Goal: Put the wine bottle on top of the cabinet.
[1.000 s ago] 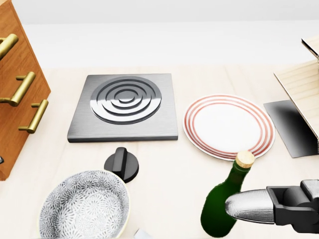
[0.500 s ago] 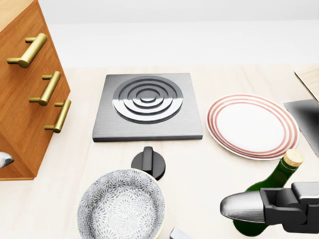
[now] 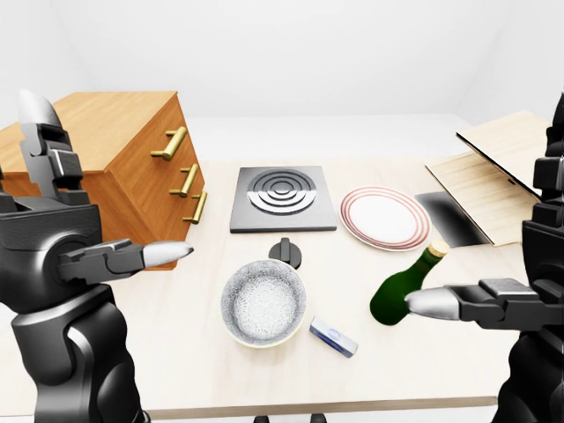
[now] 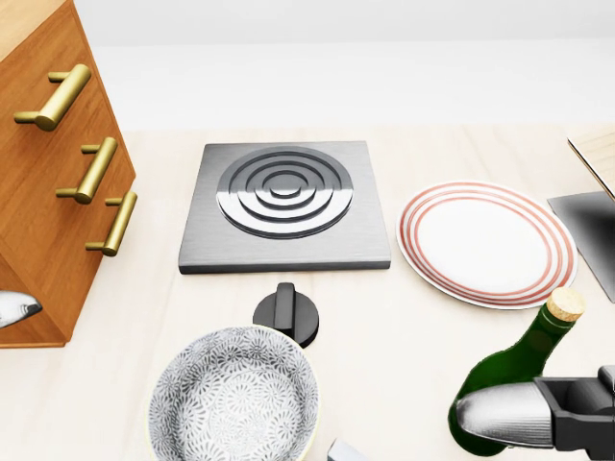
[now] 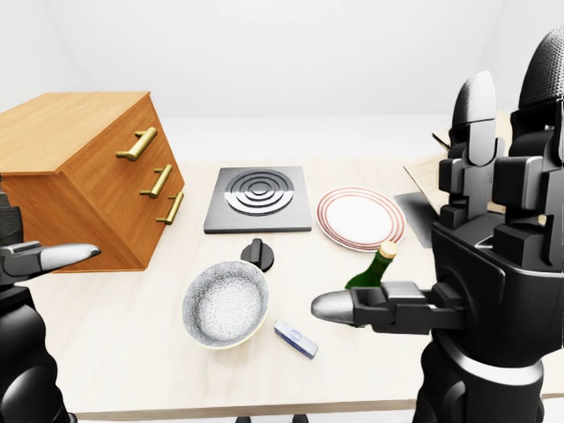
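Observation:
The green wine bottle (image 4: 507, 376) with a cork stands tilted on the pale table, below the striped plate in the head view. My right hand (image 5: 414, 198) is open; its silver-tipped thumb (image 4: 500, 415) lies across the bottle's lower body and the other fingers stand upright, away from the glass. The wooden cabinet (image 3: 123, 150) with brass handles stands at the left, its flat top bare. My left hand (image 3: 106, 203) hangs open beside the cabinet's near corner, holding nothing.
A grey burner plate (image 4: 284, 206) lies in the middle with a black knob (image 4: 285, 312) below it. A patterned bowl (image 4: 233, 394), a red-ringed plate (image 4: 487, 242) and a small blue-white block (image 3: 333, 337) lie nearby. Wooden boards (image 3: 493, 172) lie at the right.
Between the two earlier frames the camera swung left, sliding everything right and revealing more of the cabinet. Since then the view holds; my right thumb has slid right and lower across the bottle.

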